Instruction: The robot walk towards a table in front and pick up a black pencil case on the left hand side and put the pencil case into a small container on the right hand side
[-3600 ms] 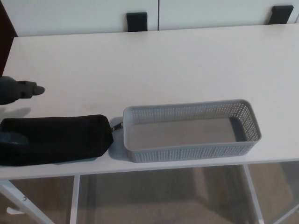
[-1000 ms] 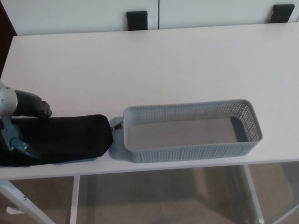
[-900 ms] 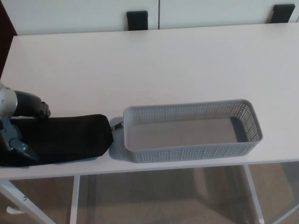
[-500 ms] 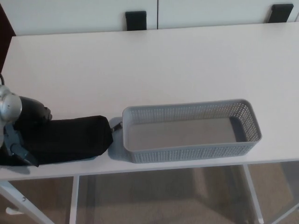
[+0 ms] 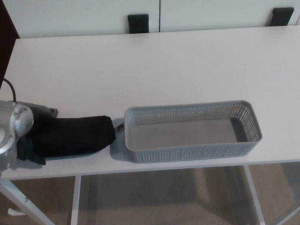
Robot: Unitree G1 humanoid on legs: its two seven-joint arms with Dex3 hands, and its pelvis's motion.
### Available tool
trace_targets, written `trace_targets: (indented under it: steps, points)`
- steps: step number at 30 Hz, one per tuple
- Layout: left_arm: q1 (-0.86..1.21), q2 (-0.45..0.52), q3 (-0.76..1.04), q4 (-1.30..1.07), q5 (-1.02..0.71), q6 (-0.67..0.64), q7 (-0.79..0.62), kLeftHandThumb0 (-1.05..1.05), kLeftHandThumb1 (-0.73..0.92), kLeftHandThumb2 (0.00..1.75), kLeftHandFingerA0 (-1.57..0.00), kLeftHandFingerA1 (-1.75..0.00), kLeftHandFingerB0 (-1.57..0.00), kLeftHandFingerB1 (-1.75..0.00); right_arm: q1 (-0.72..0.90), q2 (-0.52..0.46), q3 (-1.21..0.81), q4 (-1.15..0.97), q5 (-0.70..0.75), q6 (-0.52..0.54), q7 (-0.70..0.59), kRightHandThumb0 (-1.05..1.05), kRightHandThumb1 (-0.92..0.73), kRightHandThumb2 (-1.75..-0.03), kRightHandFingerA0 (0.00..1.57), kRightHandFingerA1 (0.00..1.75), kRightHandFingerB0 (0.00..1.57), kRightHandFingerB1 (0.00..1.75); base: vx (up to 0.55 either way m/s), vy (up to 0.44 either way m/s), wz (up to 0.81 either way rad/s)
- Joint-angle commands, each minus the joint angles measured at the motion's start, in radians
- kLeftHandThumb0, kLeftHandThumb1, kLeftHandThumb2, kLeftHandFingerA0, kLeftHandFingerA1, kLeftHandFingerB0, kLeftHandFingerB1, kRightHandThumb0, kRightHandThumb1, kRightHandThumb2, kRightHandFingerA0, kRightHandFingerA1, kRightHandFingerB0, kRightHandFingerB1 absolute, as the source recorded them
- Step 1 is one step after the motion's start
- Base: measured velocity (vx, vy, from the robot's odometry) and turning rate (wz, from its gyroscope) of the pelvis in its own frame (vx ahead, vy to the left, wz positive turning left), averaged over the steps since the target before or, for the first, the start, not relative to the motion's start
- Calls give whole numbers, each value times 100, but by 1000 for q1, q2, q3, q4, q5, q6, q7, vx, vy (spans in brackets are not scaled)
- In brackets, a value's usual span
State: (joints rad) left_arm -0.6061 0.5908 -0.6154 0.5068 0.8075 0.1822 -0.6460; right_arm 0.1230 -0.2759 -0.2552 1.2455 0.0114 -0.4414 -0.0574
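At the table's (image 5: pixel 154 70) near left, left hand (image 5: pixel 33 133) clasps pencil case (image 5: pixel 77 135); lift clear over the container's (image 5: pixel 190 152) rim.

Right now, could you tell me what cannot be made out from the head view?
- Left hand: its silver wrist covers it, so the grip is unreadable.
- Black fabric pencil case: its left end is hidden under that hand.
- Right hand: out of frame.
- Grey perforated plastic basket: the near wall hides part of the floor.

- We see the pencil case (image 5: pixel 75 136) lying on the worktop (image 5: pixel 140 70), at its near left.
- Just right of it sits the basket (image 5: pixel 190 152).
- Our left hand (image 5: pixel 26 133) covers the case's left end.
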Motion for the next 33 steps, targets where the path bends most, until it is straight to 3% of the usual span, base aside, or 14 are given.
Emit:
trace_targets:
  steps: [1,3,4,5,7,8,9,11,13,14,19,20,21,33]
  points:
    - [193,-47,45,57,22,-140,554,-13,75,60,-73,-166,-77,-98,-4,-15,-6,-2,11,13,-4,-43,-44,-72,67,61,38,48,0,0,0]
    - [187,-46,48,49,39,-155,618,-14,77,59,-70,-170,-74,-102,-8,-18,-4,3,7,8,-8,-43,-44,-72,67,63,38,49,0,0,0]
    - [187,-41,55,41,33,-176,634,-10,72,58,-82,-168,-79,-109,-6,-16,-6,2,10,2,-2,-45,-44,-72,67,63,37,49,0,0,0]
    - [188,-39,61,36,27,-189,642,-8,78,59,-64,-174,-60,-131,-5,-14,-7,1,12,-2,1,-44,-43,-73,65,62,37,49,0,0,0]
    - [190,-38,70,28,15,-204,644,-3,79,58,-73,-172,-55,-141,-2,-14,-7,3,12,-6,-1,-46,-44,-73,67,63,38,49,0,0,0]
    - [193,-34,78,21,7,-220,651,-1,82,55,-71,-175,-45,-149,0,-13,-7,3,11,-7,-2,-37,-55,-56,73,56,42,39,0,0,0]
    - [196,-30,85,17,0,-238,663,1,82,55,-69,-174,-44,-149,2,-13,-7,2,12,-7,-1,-45,-45,-74,67,63,36,48,0,0,0]
    - [203,-24,108,-7,-21,-274,679,-5,79,55,-60,-175,-41,-149,11,-12,-5,-7,11,-6,-1,-44,-45,-74,67,64,37,48,0,0,0]
    - [200,-15,131,-46,-42,-293,658,-10,76,55,-61,-175,-43,-149,6,-14,-3,-2,8,3,-7,-37,-55,-56,72,56,43,39,0,0,0]
    - [197,-14,143,-67,-52,-296,646,-10,74,56,-62,-175,-42,-151,3,-14,-4,-1,9,11,-7,-44,-45,-74,66,62,37,48,0,0,0]
    - [174,-16,236,-202,-120,-317,588,-11,68,53,-63,-175,-40,-160,-1,-19,-2,-2,6,8,-9,-45,-44,-75,68,65,37,49,0,0,0]
    - [166,-19,257,-228,-139,-316,560,-11,66,56,-64,-175,-35,-169,0,-19,2,-4,2,7,-13,-37,-55,-56,73,59,43,39,0,0,0]
    - [138,-17,277,-261,-152,-315,530,-11,67,54,-65,-175,-36,-175,2,-17,-2,-6,8,5,-4,-44,-44,-74,67,65,36,49,0,0,0]
    - [-119,-8,395,-349,-194,-207,323,-8,64,53,-66,-175,-43,-175,-11,-23,1,-5,5,4,4,-44,-44,-72,65,62,37,49,0,0,1]
